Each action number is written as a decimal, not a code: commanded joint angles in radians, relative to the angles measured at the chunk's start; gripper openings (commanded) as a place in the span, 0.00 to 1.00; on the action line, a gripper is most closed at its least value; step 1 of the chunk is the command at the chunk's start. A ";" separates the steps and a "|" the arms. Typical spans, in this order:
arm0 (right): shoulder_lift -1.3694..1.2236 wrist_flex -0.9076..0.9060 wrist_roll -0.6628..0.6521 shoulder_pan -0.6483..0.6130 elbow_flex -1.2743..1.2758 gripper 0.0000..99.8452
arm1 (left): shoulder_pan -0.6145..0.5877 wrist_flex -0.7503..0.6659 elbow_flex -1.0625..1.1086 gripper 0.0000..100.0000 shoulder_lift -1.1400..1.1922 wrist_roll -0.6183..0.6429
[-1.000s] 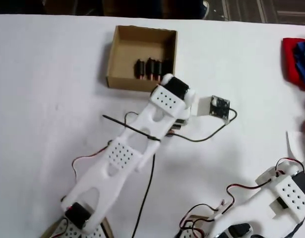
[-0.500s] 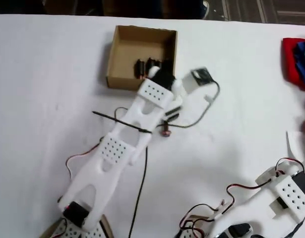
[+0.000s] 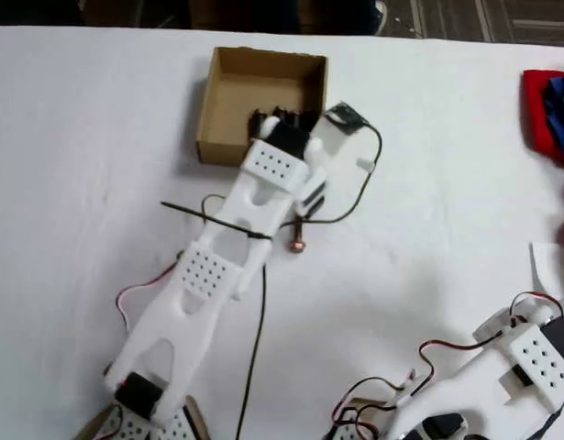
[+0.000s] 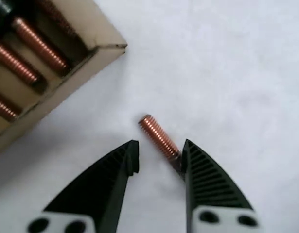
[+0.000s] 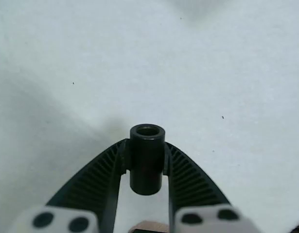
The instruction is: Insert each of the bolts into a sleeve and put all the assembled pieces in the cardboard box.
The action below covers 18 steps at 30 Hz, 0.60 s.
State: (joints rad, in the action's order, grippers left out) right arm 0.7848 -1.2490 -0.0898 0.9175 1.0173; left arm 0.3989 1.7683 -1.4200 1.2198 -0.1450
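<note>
Here: left pincer wide, bolt in gap, near cardboard box corner; right pincer gripping sleeve.

The cardboard box is overhung at its near right corner by the left arm, and its near side is taken up by assembled pieces. A cable is looped just right of the box. The gap of the left gripper is partly crossed by a bolt; the right gripper is filled by a sleeve. Bare table is left beyond the box's left wall
</note>
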 commanded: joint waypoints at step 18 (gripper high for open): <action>0.038 0.045 -0.009 0.001 -0.012 0.02 | 0.012 0.020 0.355 0.02 -0.101 0.138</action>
State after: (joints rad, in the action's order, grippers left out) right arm 0.7925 -1.2137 -0.0898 0.9175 1.0173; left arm 0.4127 1.7668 -1.1301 1.1661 -0.0084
